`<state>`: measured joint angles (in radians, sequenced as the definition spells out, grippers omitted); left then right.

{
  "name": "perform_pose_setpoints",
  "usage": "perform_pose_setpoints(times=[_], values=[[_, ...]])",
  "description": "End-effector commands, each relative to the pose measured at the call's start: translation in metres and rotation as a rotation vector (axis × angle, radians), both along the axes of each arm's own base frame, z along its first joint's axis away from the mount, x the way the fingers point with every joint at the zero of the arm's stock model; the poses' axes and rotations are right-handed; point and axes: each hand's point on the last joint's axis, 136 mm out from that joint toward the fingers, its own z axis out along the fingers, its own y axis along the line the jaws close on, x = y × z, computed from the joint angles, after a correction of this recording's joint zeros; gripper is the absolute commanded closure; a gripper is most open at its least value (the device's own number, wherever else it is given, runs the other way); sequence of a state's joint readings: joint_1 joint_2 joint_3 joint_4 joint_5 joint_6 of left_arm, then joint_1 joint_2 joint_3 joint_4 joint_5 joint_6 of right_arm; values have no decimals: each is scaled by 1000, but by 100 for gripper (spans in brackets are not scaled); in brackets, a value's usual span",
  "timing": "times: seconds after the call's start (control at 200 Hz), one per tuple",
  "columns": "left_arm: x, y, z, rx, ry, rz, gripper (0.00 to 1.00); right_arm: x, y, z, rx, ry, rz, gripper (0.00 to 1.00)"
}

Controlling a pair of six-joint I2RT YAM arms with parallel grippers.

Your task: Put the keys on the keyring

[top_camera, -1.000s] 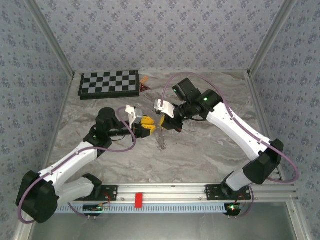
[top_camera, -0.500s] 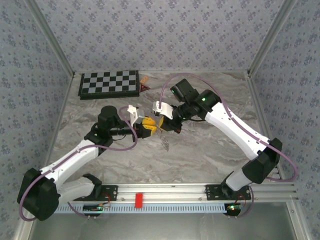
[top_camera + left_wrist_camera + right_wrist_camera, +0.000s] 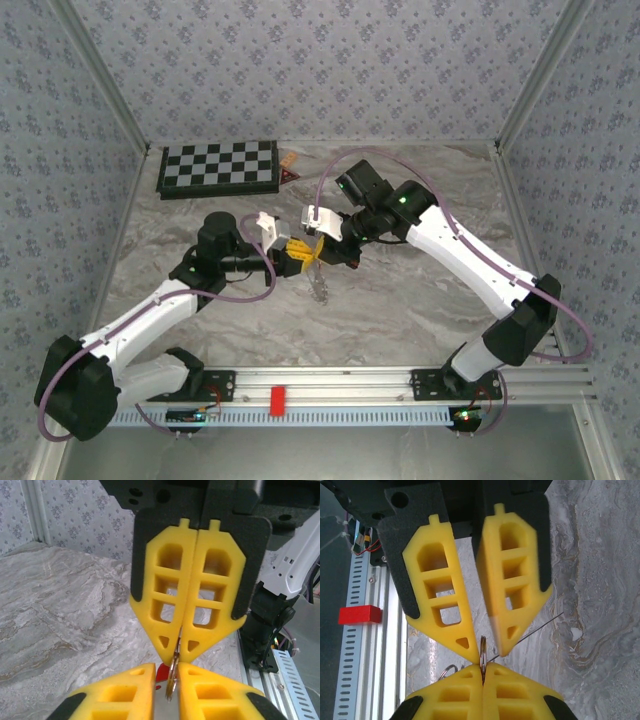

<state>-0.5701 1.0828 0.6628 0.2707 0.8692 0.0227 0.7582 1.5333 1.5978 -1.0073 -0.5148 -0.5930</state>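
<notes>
- Starting at the near edge, a red block [image 3: 277, 398] sits on the metal rail [image 3: 390, 379] between the two arm bases.
- Both arms reach inward over the marbled table [image 3: 420, 310]. Their yellow fingertips meet tip to tip near its middle, above the surface.
- The right gripper [image 3: 482, 666] is closed. Its fingertips pinch the keyring [image 3: 172, 682], which stands edge-on between the two grippers.
- The left gripper [image 3: 167, 667] faces it with the jaws a narrow gap apart. One edge of the keyring sits in that gap.
- The key [image 3: 160, 673] shows as a sliver of red in the same gap, just beside the keyring. Its blade is hidden.
- Whether the left fingers press on the key or the keyring cannot be told.
- A clear flat tag hangs below the meeting point. It does not reach the table.
- At the far left edge lies a chessboard [image 3: 218, 166], with an orange triangle [image 3: 289, 173] just beside its right end.
</notes>
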Motion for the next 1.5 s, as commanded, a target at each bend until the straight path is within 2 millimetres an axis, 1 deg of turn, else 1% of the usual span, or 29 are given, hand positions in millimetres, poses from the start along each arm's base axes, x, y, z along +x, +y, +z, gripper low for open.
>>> perform_pose_setpoints(times=[0.0, 0.055, 0.15, 0.19, 0.225, 0.275, 0.315, 0.345, 0.505, 0.58, 0.605, 0.67, 0.68, 0.73, 0.745, 0.835, 0.875, 0.88, 0.89, 0.905, 0.96, 0.97, 0.984, 1.044, 1.084, 1.164, 1.324, 1.414, 1.494], values=[[-3, -4, 17, -23, -51, -33, 86, -5, 4, 9, 15, -8, 32, 100], [-4, -5, 16, -23, -50, -40, 89, -6, 5, 9, 18, -4, 34, 100], [-6, -6, 15, -20, -44, -55, 97, -7, 5, 10, 22, -1, 39, 100], [-6, -6, 15, -19, -41, -57, 97, -9, 5, 11, 26, 7, 43, 100], [-6, -7, 15, -17, -43, -59, 92, -10, 5, 11, 29, 11, 45, 100], [-6, -6, 14, -9, -40, -60, 91, -10, 4, 11, 32, 8, 43, 100], [-6, -6, 14, -5, -42, -60, 94, -10, 4, 12, 33, 5, 42, 100], [-7, -6, 13, -4, -41, -62, 100, -10, 3, 13, 36, 3, 41, 100], [-5, -6, 14, -11, -38, -54, 100, -10, 2, 13, 45, 2, 35, 100], [-1, -6, 19, -30, -45, -26, 100, -5, 1, 14, 53, -6, 8, 100], [0, -5, 21, -39, -51, -17, 100, -3, -1, 15, 59, -10, -8, 97], [2, -4, 26, -68, -69, 8, 100, 3, -5, 18, 82, -14, -56, 93], [2, -3, 27, -71, -68, 12, 100, 4, -5, 19, 90, -14, -64, 92], [3, -2, 32, -98, -85, 30, 100, 10, -9, 24, 130, -14, -106, 80], [4, -1, 34, -107, -90, 37, 100, 10, -10, 25, 143, -13, -115, 78], [6, 2, 46, -163, -116, 71, 100, 18, -18, 37, 248, -15, -202, 75], [7, 2, 51, -188, -124, 82, 100, 20, -22, 42, 299, -17, -237, 71], [7, 3, 51, -189, -123, 85, 100, 21, -22, 44, 311, -22, -240, 71], [8, 3, 53, -196, -129, 88, 100, 22, -24, 43, 315, -16, -251, 70], [8, 3, 56, -206, -131, 92, 100, 24, -25, 49, 349, -35, -264, 69], [9, 3, 62, -230, -142, 102, 100, 28, -32, 58, 432, -47, -315, 68], [10, 3, 63, -232, -142, 106, 100, 30, -33, 62, 453, -52, -324, 68], [10, 3, 65, -238, -146, 111, 100, 31, -35, 57, 467, -41, -340, 68], [12, 2, 72, -259, -154, 125, 100, 33, -41, 68, 567, -51, -375, 67], [12, 1, 76, -277, -161, 128, 100, 34, -44, 71, 618, -50, -393, 66], [12, -3, 82, -294, -169, 122, 100, 32, -45, 77, 696, -30, -402, 66], [9, -12, 86, -283, -170, 91, 100, 36, -41, 78, 745, -5, -412, 64], [9, -15, 86, -277, -168, 87, 100, 40, -41, 77, 756, -2, -416, 66], [8, -16, 86, -272, -168, 89, 100, 37, -38, 78, 773, 26, -387, 68]])
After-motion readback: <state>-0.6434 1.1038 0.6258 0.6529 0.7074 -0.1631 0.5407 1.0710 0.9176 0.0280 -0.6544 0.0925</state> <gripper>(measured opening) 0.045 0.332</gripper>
